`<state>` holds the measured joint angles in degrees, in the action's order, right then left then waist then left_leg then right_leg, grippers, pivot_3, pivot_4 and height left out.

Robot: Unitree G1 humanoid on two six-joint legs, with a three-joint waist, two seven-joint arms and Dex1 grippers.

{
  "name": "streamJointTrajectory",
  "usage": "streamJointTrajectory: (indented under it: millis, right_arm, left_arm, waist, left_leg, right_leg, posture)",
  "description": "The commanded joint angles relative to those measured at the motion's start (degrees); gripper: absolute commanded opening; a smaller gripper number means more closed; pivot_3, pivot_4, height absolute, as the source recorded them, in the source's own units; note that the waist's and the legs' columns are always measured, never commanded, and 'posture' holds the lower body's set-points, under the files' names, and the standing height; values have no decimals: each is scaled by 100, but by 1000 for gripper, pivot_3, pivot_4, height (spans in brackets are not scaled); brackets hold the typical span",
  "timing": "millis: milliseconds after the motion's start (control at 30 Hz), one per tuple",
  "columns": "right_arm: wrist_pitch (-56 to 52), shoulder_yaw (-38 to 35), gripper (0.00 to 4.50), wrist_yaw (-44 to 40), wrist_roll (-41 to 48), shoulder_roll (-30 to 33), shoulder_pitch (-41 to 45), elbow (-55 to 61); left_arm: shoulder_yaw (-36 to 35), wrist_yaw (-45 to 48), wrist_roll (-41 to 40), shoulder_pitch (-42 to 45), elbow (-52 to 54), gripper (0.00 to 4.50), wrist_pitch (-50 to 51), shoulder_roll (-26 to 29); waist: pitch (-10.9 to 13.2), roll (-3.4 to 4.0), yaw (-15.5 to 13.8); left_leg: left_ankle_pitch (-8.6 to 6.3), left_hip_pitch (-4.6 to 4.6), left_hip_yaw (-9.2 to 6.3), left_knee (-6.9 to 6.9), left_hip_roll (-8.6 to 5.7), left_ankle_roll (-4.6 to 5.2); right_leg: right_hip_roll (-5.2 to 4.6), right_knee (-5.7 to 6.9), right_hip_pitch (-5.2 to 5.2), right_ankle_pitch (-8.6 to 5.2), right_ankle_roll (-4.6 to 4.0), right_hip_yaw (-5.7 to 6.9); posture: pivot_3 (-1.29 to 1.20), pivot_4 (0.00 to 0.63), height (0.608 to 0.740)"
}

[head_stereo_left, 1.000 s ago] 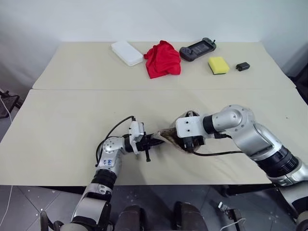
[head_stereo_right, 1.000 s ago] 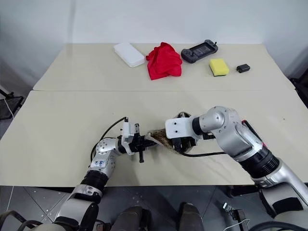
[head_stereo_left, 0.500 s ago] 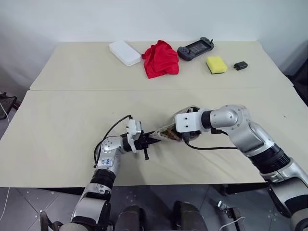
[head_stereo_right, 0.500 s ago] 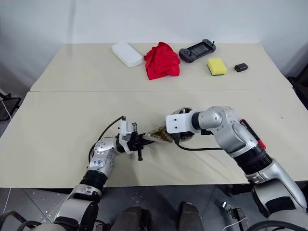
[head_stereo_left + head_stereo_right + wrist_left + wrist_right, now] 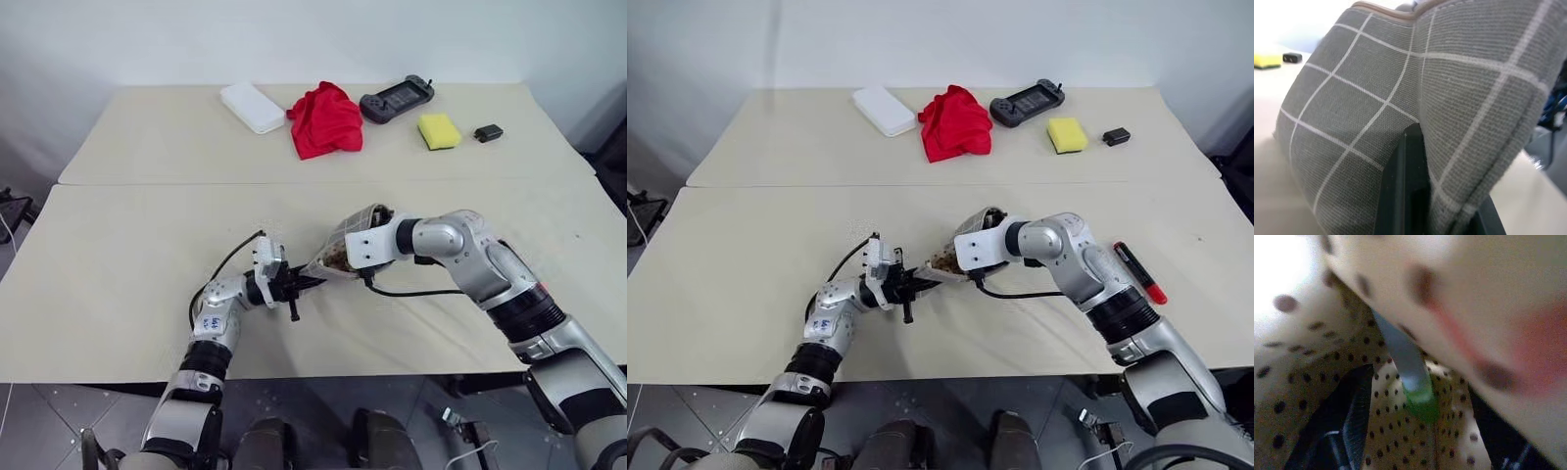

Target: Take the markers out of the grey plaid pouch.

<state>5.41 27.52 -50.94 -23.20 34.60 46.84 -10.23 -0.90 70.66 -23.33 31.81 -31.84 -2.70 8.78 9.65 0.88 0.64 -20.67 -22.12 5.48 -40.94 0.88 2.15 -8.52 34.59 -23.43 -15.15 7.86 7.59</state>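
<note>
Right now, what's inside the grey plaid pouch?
Inside the grey plaid pouch, the right wrist view shows dotted tan lining and one green-tipped marker between the right gripper fingers. The rest is hidden by fabric.

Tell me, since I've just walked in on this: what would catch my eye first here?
Near the front edge of the table, the left gripper pinches one end of the grey plaid pouch, held up between both arms, while the right gripper reaches into its spotted inside towards a green-tipped marker. A red-tipped marker already lies to the right, and a red cloth glows at the far edge.
</note>
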Motion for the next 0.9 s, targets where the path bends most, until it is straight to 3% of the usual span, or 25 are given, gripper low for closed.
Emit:
streamJointTrajectory:
  millis: [33,167,400,533,633,700,767,833,900]
  right_arm:
    - [230,-152,3022,-302,286,50,2,-30]
    - [-265,-445,3022,-917,651,371,-158,309]
    - [-1840,-712,3022,-2349,1267,1344,-197,1602]
    - [-2825,-660,3022,-2995,1520,1812,-184,2266]
    - [-4048,-580,3022,-3301,1824,2016,-111,2652]
    - [-4239,-467,3022,-3291,1818,2094,-86,2694]
    - [-4272,-169,3022,-3039,1427,2064,-60,2495]
    - [-4522,-21,3022,-2920,1441,1834,-20,2332]
    - [-4709,58,3022,-2851,1500,1647,38,2275]
  left_arm:
    - [-84,178,-344,-41,303,0,523,95]
    - [-269,249,-853,-28,767,0,1482,300]
    - [351,1135,-1435,-133,1520,0,3716,915]
    - [524,1228,-1734,17,1541,0,4481,818]
    - [633,1162,-1231,249,845,0,3565,496]
    - [613,1047,-950,321,485,0,2930,384]
    - [588,736,-322,370,-133,0,1230,256]
    - [438,497,-52,424,-619,0,170,163]
    - [334,455,31,489,-973,0,-299,139]
  waist:
    - [0,-1,5]
    - [3,-5,-22]
    - [8,-10,-48]
    - [8,-11,-69]
    - [11,-16,-102]
    - [14,-22,-89]
    - [14,-22,-65]
    - [15,-23,-56]
    - [15,-23,-56]
  left_leg:
    - [0,0,-1,0,0,0]
    - [0,-2,-4,0,0,0]
    - [0,-6,-8,-1,-1,0]
    - [0,-6,-9,-2,-1,0]
    - [-1,-8,-12,-4,-4,1]
    - [-1,-9,-11,-7,-4,2]
    - [-2,-8,-10,-5,-3,0]
    - [-4,-6,-9,-3,-2,-3]
    - [-4,-7,-8,-3,-2,-3]
  right_leg:
    - [0,0,0,0,0,1]
    - [0,-1,1,0,0,1]
    - [0,-8,1,0,0,1]
    - [0,-7,0,0,0,1]
    - [-2,-11,2,0,0,0]
    - [-2,-14,3,1,0,0]
    - [-2,-15,2,1,0,0]
    - [-3,-17,1,1,0,0]
    - [-5,-16,-2,1,-1,0]
  posture:
    - [0,150,740]
    - [0,150,740]
    - [0,150,740]
    - [0,150,740]
    - [0,150,740]
    - [0,150,740]
    - [0,150,740]
    - [0,150,740]
    - [0,150,740]
